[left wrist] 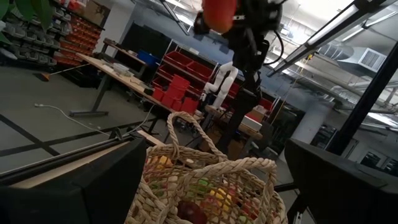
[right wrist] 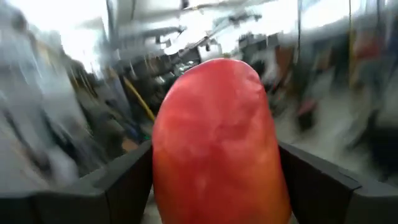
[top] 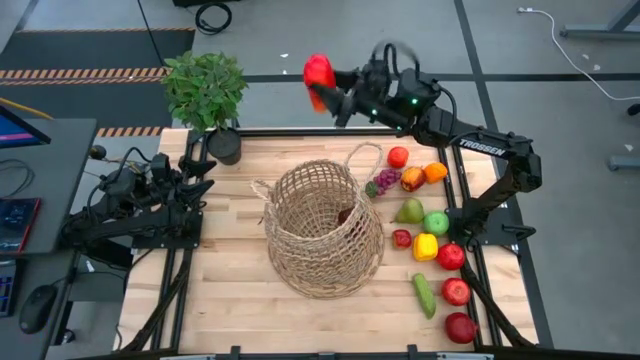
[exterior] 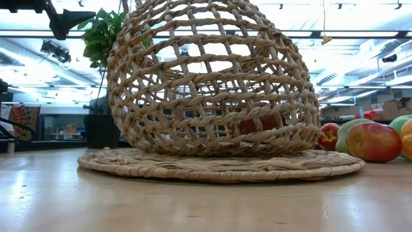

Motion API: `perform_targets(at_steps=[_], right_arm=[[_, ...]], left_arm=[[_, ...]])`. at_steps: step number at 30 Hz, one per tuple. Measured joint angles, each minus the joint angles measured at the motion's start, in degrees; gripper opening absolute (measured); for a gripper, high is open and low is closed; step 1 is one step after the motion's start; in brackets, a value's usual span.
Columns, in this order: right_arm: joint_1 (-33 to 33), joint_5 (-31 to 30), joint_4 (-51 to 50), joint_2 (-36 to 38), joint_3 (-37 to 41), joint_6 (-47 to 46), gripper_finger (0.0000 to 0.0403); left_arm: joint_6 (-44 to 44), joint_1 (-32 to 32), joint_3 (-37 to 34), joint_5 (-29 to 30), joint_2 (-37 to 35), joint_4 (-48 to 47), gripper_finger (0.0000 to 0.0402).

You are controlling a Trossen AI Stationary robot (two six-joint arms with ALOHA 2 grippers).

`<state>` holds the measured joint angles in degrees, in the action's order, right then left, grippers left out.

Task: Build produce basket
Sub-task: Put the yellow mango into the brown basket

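Observation:
The tan wicker basket (top: 322,228) stands upright on the middle of the table, and in the low view it rests on a flat woven disc (exterior: 219,166). A red piece of produce (exterior: 261,122) lies inside it. My right gripper (top: 327,90) is shut on another red fruit (top: 319,74), high above the table's far edge. This fruit also shows in the left wrist view (left wrist: 219,12). More produce (top: 436,222) lies in a loose row to the basket's right. My left gripper (top: 207,168) waits open at the table's left, touching nothing. My right gripper pinches the red fruit by its two opposite sides (right wrist: 163,174), one dark finger (right wrist: 118,180) on each side. The fingers reach roughly level from the table's right toward its left. The fruit is lifted clear, high above the table's far edge.
A leafy potted plant (top: 207,95) stands at the far left corner, close to my left gripper. Grapes (top: 385,180), a pear (top: 408,211), a yellow pepper (top: 426,246), a cucumber (top: 424,295) and red apples (top: 456,291) line the right side. Bare wood shows near and left of the basket.

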<state>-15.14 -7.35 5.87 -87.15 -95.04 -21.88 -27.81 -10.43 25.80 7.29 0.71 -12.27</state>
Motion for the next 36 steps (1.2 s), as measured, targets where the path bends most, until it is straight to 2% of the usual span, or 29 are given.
perform_targets(at_steps=[5,10,15,20,24,28,31,36], right_arm=[[0.1,1.6,0.0,0.0,0.0,-38.0,0.0321],[0.1,5.5,0.6,0.0,0.0,-65.6,0.0321],[0.1,5.8,4.3,0.0,0.0,-83.9,0.0321],[0.1,1.1,7.2,0.0,0.0,-95.7,0.0321],[0.1,-1.6,8.5,0.0,0.0,-96.1,0.0320],[0.1,-1.7,8.4,0.0,0.0,-88.5,0.0320],[0.1,0.5,8.5,0.0,0.0,-72.9,0.0320],[0.1,11.2,6.7,0.0,0.0,-41.1,0.0320]], left_arm=[[0.0,0.0,0.0,0.0,0.0,0.0,0.0390],[0.0,0.0,0.0,0.0,0.0,0.0,0.0390],[0.0,0.0,0.0,0.0,0.0,0.0,0.0390],[0.0,0.0,0.0,0.0,0.0,0.0,0.0390],[0.0,0.0,0.0,0.0,0.0,0.0,0.0390],[0.0,0.0,0.0,0.0,0.0,0.0,0.0390],[0.0,0.0,0.0,0.0,0.0,0.0,0.0390],[0.0,0.0,0.0,0.0,0.0,0.0,0.0390]])
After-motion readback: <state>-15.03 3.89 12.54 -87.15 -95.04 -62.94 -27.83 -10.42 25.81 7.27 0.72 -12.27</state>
